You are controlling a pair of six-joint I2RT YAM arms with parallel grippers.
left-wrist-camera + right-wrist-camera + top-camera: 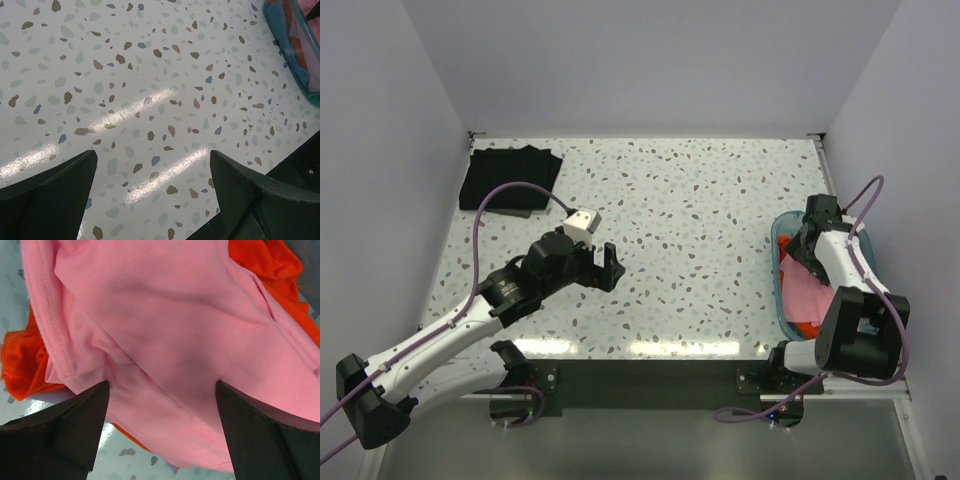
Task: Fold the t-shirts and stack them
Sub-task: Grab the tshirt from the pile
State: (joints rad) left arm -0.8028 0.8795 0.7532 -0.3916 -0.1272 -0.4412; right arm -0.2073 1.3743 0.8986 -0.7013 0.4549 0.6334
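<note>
While the left arm stretches diagonally over the speckled worktop point(700, 190), its left pincer point(604, 266) hangs with both fingers spread wide and nothing between them. The left wrist view shows only the speckled surface and streaks of glare between the two dark fingertips point(65, 175).

The right arm bends back over the teal see-through tub point(778, 300), which sits at the right edge of the worktop, near that arm's own base. The right pincer point(161, 386) points down into the tub, its fingers far apart, one on each side of a fold in the pink t-shirt point(175, 315). The tips are at the cloth's surface. I cannot tell whether they press it or hover just over it, and the cloth is not pinched.

The pink t-shirt lies crumpled on top inside the tub, with a stitched hem running along its left edge in the right wrist view. The orange-red shirts point(25, 360) lie bunched beneath and beside it, showing at the left and upper right of that view.

The black t-shirt point(510, 180) lies folded into a flat, roughly rectangular shape at the far left corner of the worktop, well apart from the tub and from both pincers. A corner of the tub also shows at the upper right of the left wrist view, with pink and orange cloth behind its wall.
</note>
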